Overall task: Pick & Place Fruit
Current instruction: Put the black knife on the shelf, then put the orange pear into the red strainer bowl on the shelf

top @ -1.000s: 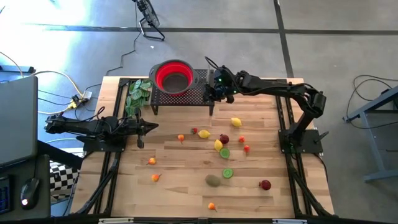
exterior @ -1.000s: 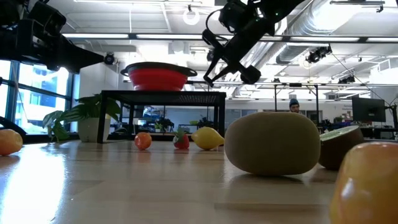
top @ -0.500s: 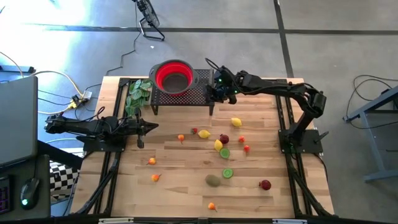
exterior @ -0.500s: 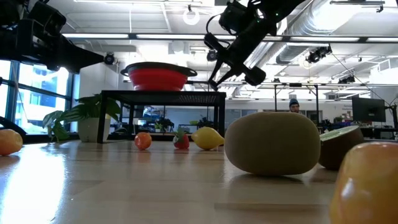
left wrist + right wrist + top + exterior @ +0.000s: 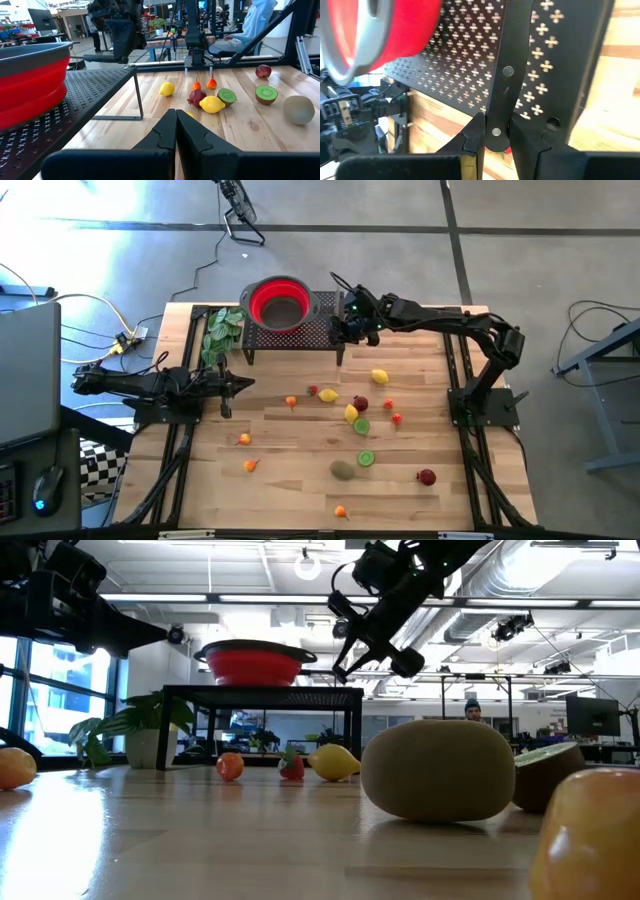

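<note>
Several toy fruits lie on the wooden table: lemons (image 5: 380,376) (image 5: 328,395), kiwi halves (image 5: 361,426) (image 5: 366,459), a brown kiwi (image 5: 343,470), and red and orange pieces (image 5: 427,477) (image 5: 291,402). My right gripper (image 5: 338,332) (image 5: 497,145) hangs over the right end of the black perforated stand (image 5: 305,335), beside the red bowl (image 5: 278,302). Its fingers slant down, nearly closed on a black riveted strip. My left gripper (image 5: 247,384) (image 5: 176,120) waits shut and level at the table's left side. My right gripper has a black riveted strip between its two fingertips; much of it shows beyond them. The fingers (image 5: 345,662) slant down from the table's right. A small red fruit lies on the table, below the stand's height.
A green leafy bunch (image 5: 222,330) lies left of the stand. The red bowl stands on the stand's left half (image 5: 252,662). A laptop (image 5: 25,370) and cables sit beyond the table's left edge. Bare wood lies along the near left (image 5: 270,500).
</note>
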### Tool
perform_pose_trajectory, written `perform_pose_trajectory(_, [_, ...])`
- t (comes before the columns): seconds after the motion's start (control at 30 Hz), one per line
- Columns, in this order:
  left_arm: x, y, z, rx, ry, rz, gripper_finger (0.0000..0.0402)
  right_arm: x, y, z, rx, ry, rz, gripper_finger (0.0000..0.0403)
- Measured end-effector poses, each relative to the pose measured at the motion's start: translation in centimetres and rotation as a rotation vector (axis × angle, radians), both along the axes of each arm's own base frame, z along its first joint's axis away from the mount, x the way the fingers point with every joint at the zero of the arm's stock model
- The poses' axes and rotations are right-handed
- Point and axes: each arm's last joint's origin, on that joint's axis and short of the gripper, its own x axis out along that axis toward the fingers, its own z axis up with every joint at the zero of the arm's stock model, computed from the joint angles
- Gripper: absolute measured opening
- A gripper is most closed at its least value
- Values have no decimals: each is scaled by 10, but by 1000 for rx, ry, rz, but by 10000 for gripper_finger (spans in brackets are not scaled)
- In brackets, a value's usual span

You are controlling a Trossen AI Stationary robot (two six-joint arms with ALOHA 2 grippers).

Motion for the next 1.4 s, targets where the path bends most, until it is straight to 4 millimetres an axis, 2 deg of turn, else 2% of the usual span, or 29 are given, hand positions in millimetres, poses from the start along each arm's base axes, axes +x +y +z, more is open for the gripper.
perform_pose_trajectory(0.27, [0, 0, 0, 0, 0, 0, 3, 5, -3, 6, -66, -67, 2, 110])
perform_pose_trajectory(0.5, [0, 0, 0, 0, 0, 0, 3, 5, -3, 6, -83, -58, -15, 129])
perform_pose_trajectory(0.67, [0, 0, 0, 0, 0, 0, 3, 4, -2, 9, -123, -69, 39, 117])
perform_pose_trajectory(0.83, [0, 0, 0, 0, 1, 0, 3, -2, 5, 26, -230, -98, 125, 73])
perform_pose_trajectory(1.0, [0, 0, 0, 0, 0, 0, 3, -10, 23, 41, -350, -75, 242, 12])
perform_pose_trajectory(1.17, [0, 0, 0, 0, 1, 0, 3, -21, 53, 42, -469, 122, 318, 3])
perform_pose_trajectory(1.27, [0, 0, 0, 0, 1, 0, 3, -25, 74, 35, -476, 254, 363, 3])
perform_pose_trajectory(1.4, [0, 0, 0, 0, 5, 0, 3, -26, 106, 29, -475, 343, 414, 3])
